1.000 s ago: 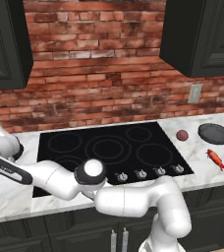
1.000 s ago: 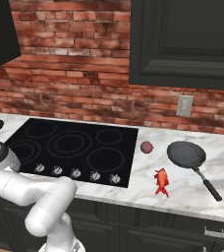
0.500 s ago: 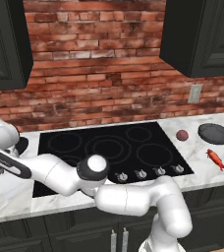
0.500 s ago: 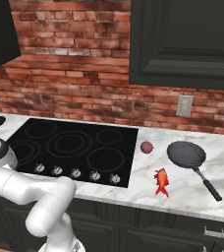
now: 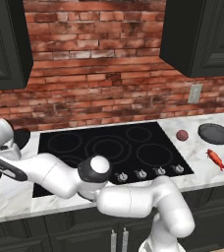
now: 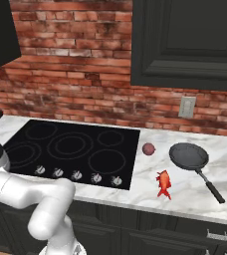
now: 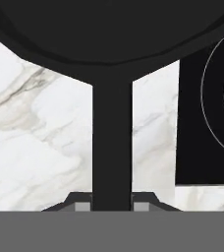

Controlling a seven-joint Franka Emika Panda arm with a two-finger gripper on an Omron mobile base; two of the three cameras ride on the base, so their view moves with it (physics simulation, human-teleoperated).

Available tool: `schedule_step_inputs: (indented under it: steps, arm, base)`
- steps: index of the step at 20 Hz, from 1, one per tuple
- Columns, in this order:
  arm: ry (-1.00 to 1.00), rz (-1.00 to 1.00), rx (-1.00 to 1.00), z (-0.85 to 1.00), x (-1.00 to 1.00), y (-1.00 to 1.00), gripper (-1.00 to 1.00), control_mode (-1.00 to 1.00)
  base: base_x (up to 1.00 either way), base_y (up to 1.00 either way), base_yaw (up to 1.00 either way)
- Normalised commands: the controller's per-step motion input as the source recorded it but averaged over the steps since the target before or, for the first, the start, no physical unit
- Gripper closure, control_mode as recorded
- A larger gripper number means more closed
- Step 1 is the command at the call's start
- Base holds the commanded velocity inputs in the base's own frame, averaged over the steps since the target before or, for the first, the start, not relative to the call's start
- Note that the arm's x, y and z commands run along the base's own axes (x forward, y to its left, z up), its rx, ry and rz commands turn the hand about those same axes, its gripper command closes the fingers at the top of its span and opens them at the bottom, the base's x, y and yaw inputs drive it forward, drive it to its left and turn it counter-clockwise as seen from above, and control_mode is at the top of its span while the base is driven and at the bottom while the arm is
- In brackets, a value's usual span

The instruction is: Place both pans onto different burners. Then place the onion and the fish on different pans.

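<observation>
My hand [image 7: 112, 204] is clamped on the handle of the larger pan [image 7: 112, 34] at the bench's [image 7: 40, 147] left end beside the cooktop [image 7: 207, 123] (smaller pan [image 6: 188, 155], onion [image 6: 148, 148], fish [image 6: 164, 183] sit right).

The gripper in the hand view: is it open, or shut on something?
Shut. In the hand view the gripper has its fingertips pressed against both sides of the larger pan's handle, above the marble counter.

gripper [image 7: 112, 204] clamps the large pan's handle [image 7: 112, 147] above marble counter [image 7: 30, 147], cooktop [image 7: 207, 123] alongside.
</observation>
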Motion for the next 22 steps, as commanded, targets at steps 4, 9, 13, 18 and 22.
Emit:
schedule_step_inputs:
  steps: [4, 9, 13, 18, 22]
  arm:
    - [-0.08, 0.00, 0.25, 0.00, -0.54, -1.00, 1.00, -1.00]
    - [-0.02, -0.01, 0.33, -0.25, -0.66, -1.00, 1.00, -1.00]
    - [-0.09, 0.00, 0.32, -0.18, -0.84, -0.91, 1.00, -1.00]
    - [-0.21, 0.00, 0.25, 0.02, -0.62, -0.70, 1.00, -1.00]
    - [-0.19, 0.00, 0.15, 0.04, -0.32, -0.68, 1.00, -1.00]
  base:
    - [0.00, 0.00, 0.00]
    - [0.00, 0.00, 0.00]
    - [0.00, 0.00, 0.00]
    - [0.00, 0.00, 0.00]
    - [0.00, 0.00, 0.00]
